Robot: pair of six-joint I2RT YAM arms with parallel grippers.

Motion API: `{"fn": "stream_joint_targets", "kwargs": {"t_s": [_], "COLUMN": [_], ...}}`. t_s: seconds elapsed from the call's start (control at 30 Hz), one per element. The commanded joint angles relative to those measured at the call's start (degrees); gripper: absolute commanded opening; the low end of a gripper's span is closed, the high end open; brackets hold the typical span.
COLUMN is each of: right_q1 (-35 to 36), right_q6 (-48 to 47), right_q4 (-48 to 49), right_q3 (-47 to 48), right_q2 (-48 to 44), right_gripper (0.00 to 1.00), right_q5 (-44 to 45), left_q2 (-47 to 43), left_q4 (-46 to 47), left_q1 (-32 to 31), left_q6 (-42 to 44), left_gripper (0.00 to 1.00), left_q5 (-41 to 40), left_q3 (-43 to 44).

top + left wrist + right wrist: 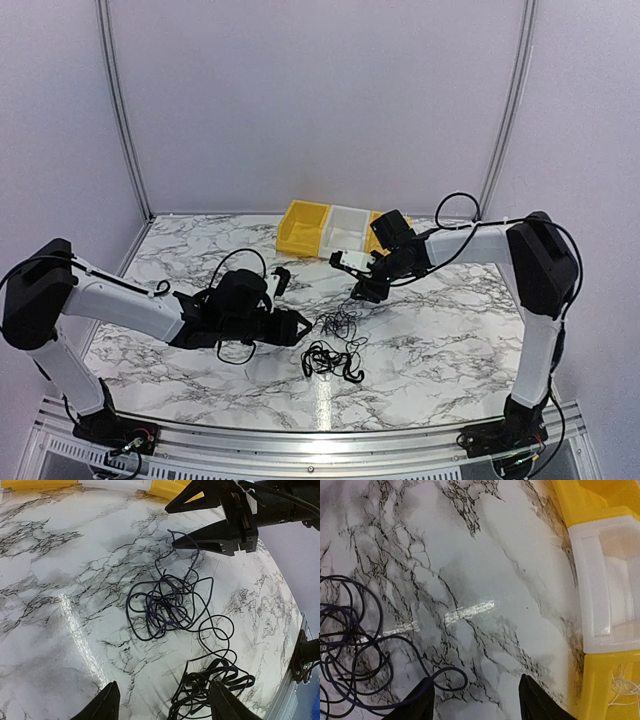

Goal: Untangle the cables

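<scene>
A loose tangle of thin dark cable (165, 605) lies on the marble table, also seen in the top view (341, 322). A bundle of thicker black cable (216, 682) lies just near of it (330, 360), joined to it by one strand. My left gripper (165, 707) is open and empty, low over the table just left of both (296, 328). My right gripper (477, 702) is open at the tangle's far edge (364, 292). A small loop of the thin cable (447, 680) lies between its fingers, running under the left fingertip (422, 702).
A row of bins stands at the back: a yellow bin (303, 228), a white bin (347, 228) and another yellow one (615, 690) partly behind the right arm, with pale thin strands inside. The right gripper (210, 527) shows at the top of the left wrist view.
</scene>
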Motion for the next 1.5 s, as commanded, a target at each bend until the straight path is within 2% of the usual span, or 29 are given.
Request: {"fn": "stream_joint_targets", "kwargs": {"t_s": [0.0,0.07,0.13,0.3,0.33,0.53,0.7,0.9,1.03,1.27,1.47], "right_q1": [1.1,1.2,1.0,1.1,1.4,2.9,7.0,10.9,11.8,12.0,11.9], "right_q6": [-2.9,-2.5,-1.1,3.8,5.1,10.8,12.5,15.3,16.0,18.0,17.4], "right_q4": [2.7,2.6,1.1,-1.5,-1.7,-5.7,-9.7,-13.0,-16.6,-21.6,-19.7], "right_q3": [5.0,6.9,10.0,13.9,14.3,16.6,19.5,23.3,27.3,38.8,45.8], "right_q2": [3.9,6.0,8.2,7.1,5.8,-4.3,-10.5,-12.9,-13.5,-15.4,-19.8], "right_gripper": [0.58,0.56,0.47,0.02,0.0,0.0,0.0,0.0,0.0,0.0,0.0], "right_q5": [-0.3,-3.0,-6.6,-16.0,-16.1,-15.0,-7.8,-2.8,-4.0,-10.9,-12.0], "left_q2": [-3.8,-4.7,-5.5,-6.7,-6.9,-8.6,-8.4,-3.5,2.3,14.5,20.4], "left_q4": [1.9,2.2,3.0,6.7,7.5,15.3,23.2,32.7,38.2,44.0,50.9], "left_q1": [-0.6,-0.6,-0.6,-0.6,-0.7,-2.9,-4.5,-6.4,-6.7,-6.7,-6.8], "left_q6": [-1.7,-1.9,-2.5,-2.3,-2.0,4.4,9.2,13.7,15.4,10.8,4.6], "left_gripper": [0.63,0.63,0.63,0.63,0.63,0.64,0.65,0.67,0.67,0.55,0.41], "left_q5": [-4.1,-5.7,-7.6,-9.9,-10.2,-13.8,-18.3,-21.6,-23.4,-28.7,-26.6], "left_q3": [-2.7,-3.7,-4.4,-6.3,-6.5,-7.1,-6.3,-1.8,1.8,4.3,1.0]}}
